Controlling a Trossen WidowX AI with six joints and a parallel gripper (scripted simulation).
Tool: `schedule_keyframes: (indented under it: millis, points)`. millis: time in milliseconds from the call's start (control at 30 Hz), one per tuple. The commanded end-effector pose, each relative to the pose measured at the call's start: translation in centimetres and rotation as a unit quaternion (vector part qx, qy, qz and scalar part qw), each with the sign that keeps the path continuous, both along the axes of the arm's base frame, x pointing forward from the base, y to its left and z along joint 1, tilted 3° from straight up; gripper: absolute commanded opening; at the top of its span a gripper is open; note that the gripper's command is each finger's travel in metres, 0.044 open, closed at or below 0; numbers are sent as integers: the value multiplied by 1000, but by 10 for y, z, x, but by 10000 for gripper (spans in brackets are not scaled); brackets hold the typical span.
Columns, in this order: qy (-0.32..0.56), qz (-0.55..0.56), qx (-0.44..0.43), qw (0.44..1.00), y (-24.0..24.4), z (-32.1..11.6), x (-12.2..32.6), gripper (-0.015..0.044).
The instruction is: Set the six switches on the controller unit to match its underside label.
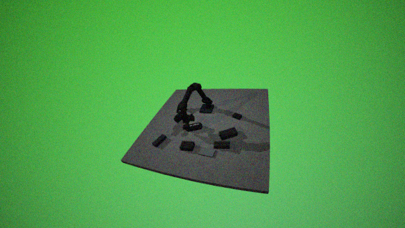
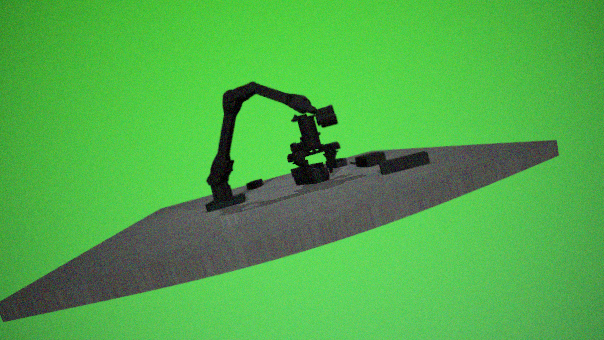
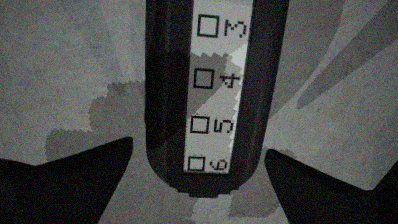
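The dark controller unit (image 1: 193,127) (image 2: 310,176) (image 3: 167,75) lies on the bench with its underside label (image 3: 206,102) facing up to the wrist camera. In the wrist view the label shows empty squares for 3, 4, 5 and 6; squares 1 and 2 are outside that view. The rocker switches are hidden beneath. My gripper (image 1: 185,123) (image 2: 316,167) (image 3: 200,150) is wide open and points down. Its fingertips stand on either side of the unit near its number 6 end, with a gap on each side in the wrist view.
Other dark modules (image 1: 159,141) (image 1: 187,145) (image 1: 228,133) lie about the bench (image 1: 235,174) (image 2: 240,245), with another block (image 1: 222,145) beside a flat paler plate (image 1: 207,152). A small dark block (image 1: 237,116) (image 2: 255,184) lies nearer the arm's base.
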State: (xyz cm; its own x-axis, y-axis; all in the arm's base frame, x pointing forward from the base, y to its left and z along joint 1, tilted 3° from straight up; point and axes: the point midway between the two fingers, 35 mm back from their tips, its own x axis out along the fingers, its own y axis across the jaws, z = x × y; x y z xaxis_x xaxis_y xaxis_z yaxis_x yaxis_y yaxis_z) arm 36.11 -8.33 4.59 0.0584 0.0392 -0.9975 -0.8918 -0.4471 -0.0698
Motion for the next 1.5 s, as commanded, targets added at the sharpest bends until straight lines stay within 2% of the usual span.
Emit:
schedule_keyframes:
  millis: [0,100,700,800,967,1100,1267,1367,1467]
  points:
    - [-1,4,0,1000,30,24,-15,440]
    - [-1,4,1,1000,49,38,-28,440]
    - [-1,4,1,1000,49,38,-28,440]
    - [-3,-27,7,1000,48,40,-29,361]
    - [-12,-248,56,967,41,47,-39,230]
    - [-11,-420,100,902,36,54,-47,125]
    - [3,-610,156,777,30,61,-58,0]
    - [14,-685,180,706,28,64,-63,0]
    - [15,-690,182,700,28,65,-63,0]
